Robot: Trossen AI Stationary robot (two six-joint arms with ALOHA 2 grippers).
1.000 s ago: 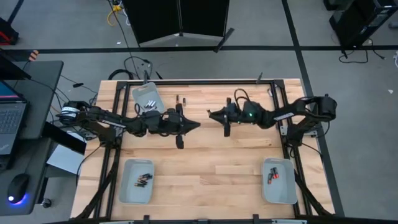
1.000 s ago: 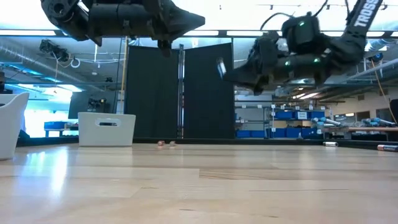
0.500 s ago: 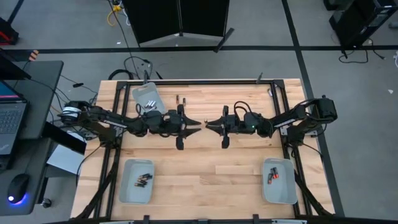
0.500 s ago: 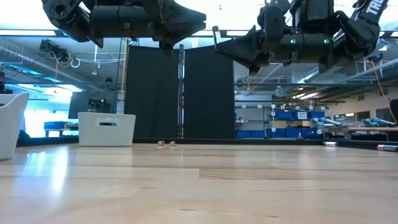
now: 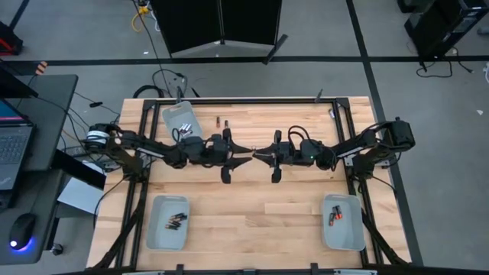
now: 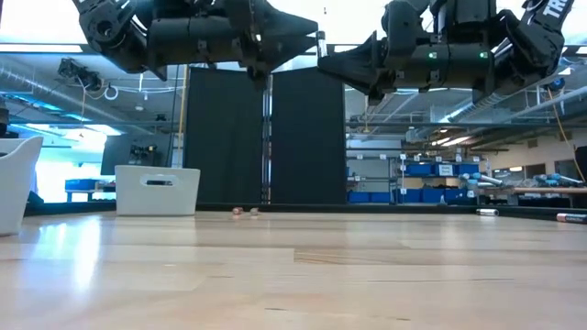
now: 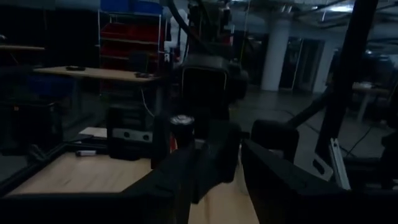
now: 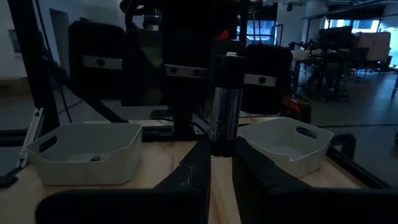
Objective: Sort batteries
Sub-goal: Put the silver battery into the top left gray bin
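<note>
High over the middle of the table my two grippers meet tip to tip. My right gripper (image 5: 258,155) is shut on one battery (image 8: 224,102), a dark and silvery cell that stands upright. My left gripper (image 5: 246,156) faces it from the table's left, open, its fingers (image 7: 205,162) close beside the battery's top (image 7: 182,121). Other batteries lie in the near left tray (image 5: 168,223), the near right tray (image 5: 343,221) and the far left tray (image 5: 181,118). Two more batteries (image 5: 221,121) lie on the wood beside the far left tray. My right gripper pinches the battery's lower end (image 8: 221,144) between its two fingers. The fingers lie level and come from the table's right. The battery stands upright above them, lifted far clear of the table. My left gripper: I cannot tell whether a finger touches the battery.
The black frame (image 5: 229,100) runs along the table's far edge and sides. In the low view a stray battery (image 6: 486,212) lies near the far right. Bare wood (image 5: 252,206) lies between the two near trays.
My right gripper has swung toward the table's middle and near side with the battery, rolling so that the tilted battery now stands upright. My left gripper has opened, facing it.
</note>
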